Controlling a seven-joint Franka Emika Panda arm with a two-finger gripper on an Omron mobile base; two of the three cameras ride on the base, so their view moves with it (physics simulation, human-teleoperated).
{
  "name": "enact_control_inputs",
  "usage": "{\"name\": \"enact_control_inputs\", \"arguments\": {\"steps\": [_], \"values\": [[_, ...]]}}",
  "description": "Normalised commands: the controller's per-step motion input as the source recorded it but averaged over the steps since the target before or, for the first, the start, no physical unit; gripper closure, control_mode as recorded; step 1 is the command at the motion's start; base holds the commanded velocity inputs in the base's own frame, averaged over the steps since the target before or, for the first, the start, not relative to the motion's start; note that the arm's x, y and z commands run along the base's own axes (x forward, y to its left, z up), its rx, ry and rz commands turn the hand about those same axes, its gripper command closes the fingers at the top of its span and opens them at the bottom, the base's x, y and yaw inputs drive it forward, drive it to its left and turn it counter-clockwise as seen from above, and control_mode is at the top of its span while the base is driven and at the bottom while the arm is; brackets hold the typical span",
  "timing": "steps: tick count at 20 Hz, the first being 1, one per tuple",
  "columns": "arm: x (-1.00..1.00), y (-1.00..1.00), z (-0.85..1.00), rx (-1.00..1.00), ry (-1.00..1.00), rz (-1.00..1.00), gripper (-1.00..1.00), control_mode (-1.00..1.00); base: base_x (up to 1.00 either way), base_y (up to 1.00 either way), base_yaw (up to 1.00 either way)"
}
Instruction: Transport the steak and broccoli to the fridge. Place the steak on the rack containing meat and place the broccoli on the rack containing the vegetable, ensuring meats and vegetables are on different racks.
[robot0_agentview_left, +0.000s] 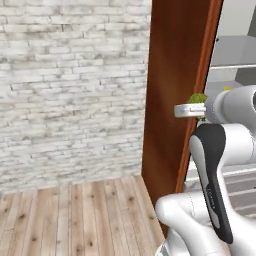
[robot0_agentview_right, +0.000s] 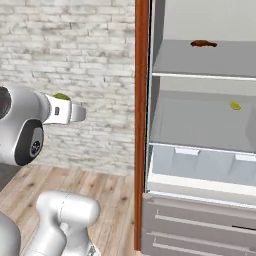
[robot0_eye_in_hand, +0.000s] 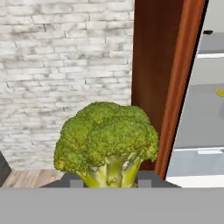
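wall: a white and grey brick wall (robot0_agentview_left: 70, 85) stands at the back | floor: a light brown wooden plank floor (robot0_agentview_left: 75, 220) lies right below the brick wall and touches its bottom edge | planks: they run away from the wall toward the front

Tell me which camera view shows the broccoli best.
The hand view: the broccoli is large and central, florets and stem clear. The left base view gives a small green tuft at the hand; the right base view a green sliver above the wrist.
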Motion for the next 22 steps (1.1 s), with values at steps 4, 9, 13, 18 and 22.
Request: {"name": "enact_control_inputs", "arguments": {"steps": [4, 9, 13, 18, 22], "values": [[0.00, 0.00, 0.00, 0.00, 0.00, 0.00, 1.00, 1.00, -0.99, -0.58, 0.00], [0.00, 0.00, 0.00, 0.00, 0.00, 0.00, 1.00, 1.00, 0.61, -1.00, 0.08], [0.00, 0.00, 0.00, 0.00, 0.00, 0.00, 1.00, 1.00, 1.00, -0.99, 0.19], [0.00, 0.00, 0.00, 0.00, 0.00, 0.00, 1.00, 1.00, 0.58, -0.13, 0.00], [0.00, 0.00, 0.00, 0.00, 0.00, 0.00, 1.00, 1.00, 0.23, -0.08, -0.29]]}}
